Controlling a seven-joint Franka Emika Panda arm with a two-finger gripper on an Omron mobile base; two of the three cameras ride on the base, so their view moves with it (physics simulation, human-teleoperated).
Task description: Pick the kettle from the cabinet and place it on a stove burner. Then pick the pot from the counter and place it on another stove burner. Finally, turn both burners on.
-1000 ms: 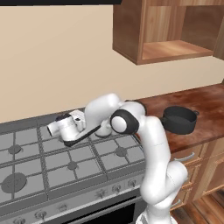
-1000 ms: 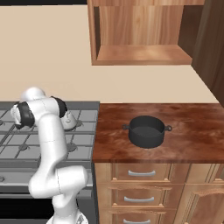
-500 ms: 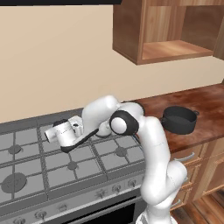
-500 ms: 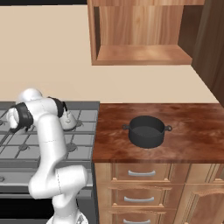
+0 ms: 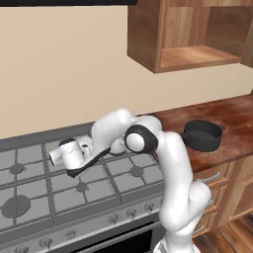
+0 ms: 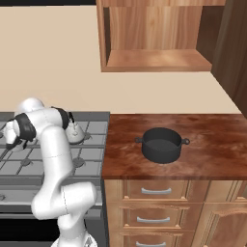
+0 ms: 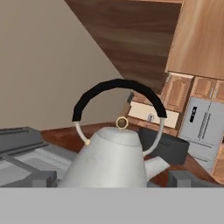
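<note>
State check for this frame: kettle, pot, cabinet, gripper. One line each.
kettle: upright on the stove, out of the cabinet, not held.
pot: on the counter, lidless, upright, untouched.
cabinet: open-fronted, shelf bare.
gripper: open over the stove, left of the kettle, holding nothing.

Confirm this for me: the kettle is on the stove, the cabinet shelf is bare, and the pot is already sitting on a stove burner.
Not quite. The pot is not on a burner; it sits on the counter, right of the stove, as the right base view shows. The rest holds: the kettle is on the stove and the cabinet shelf is bare.
</note>
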